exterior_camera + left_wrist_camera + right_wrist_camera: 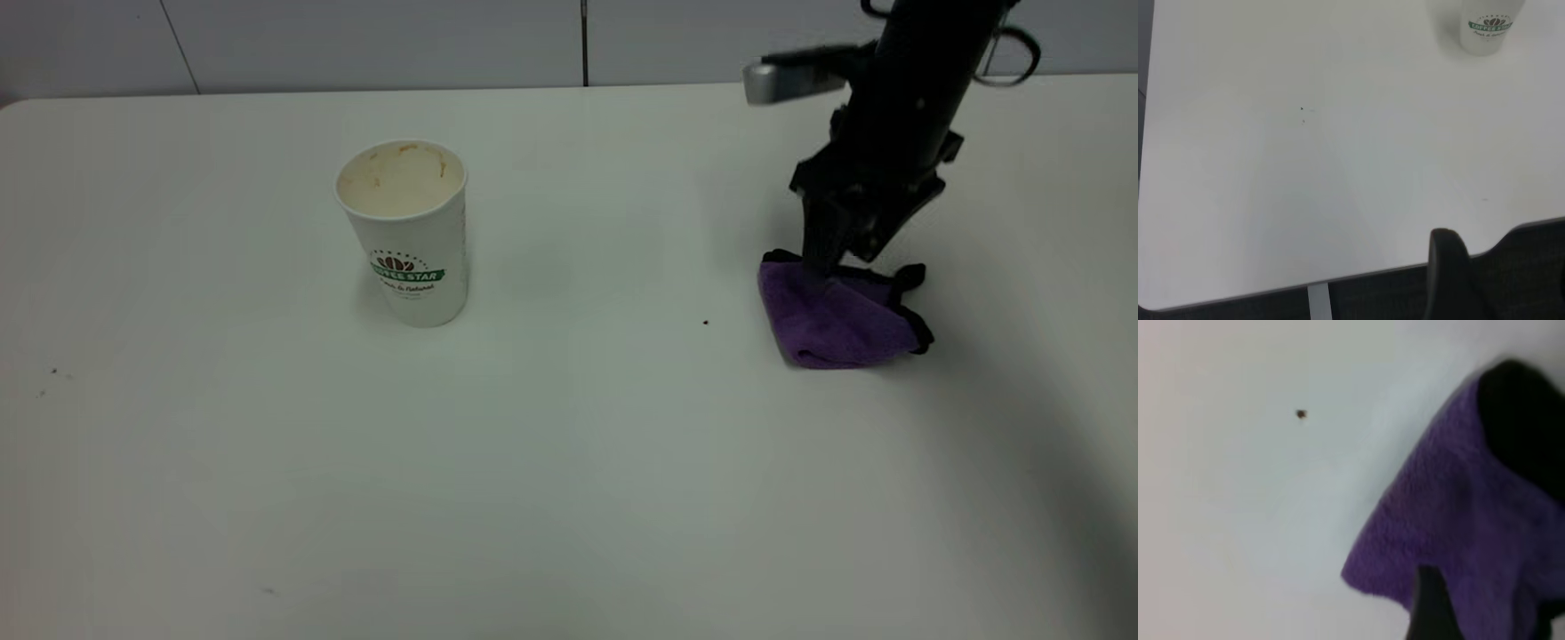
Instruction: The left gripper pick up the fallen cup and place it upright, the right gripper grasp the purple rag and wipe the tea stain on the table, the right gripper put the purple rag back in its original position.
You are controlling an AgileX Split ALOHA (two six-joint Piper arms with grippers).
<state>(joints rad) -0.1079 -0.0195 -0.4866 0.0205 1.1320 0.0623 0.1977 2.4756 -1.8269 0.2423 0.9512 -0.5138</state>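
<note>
Purple rag on the table, right gripper just above it.

The rag lay bunched at the table's right side, the right gripper's fingers opening just above its far edge, letting go of the cloth. The cup stood upright, well apart to the left.
</note>
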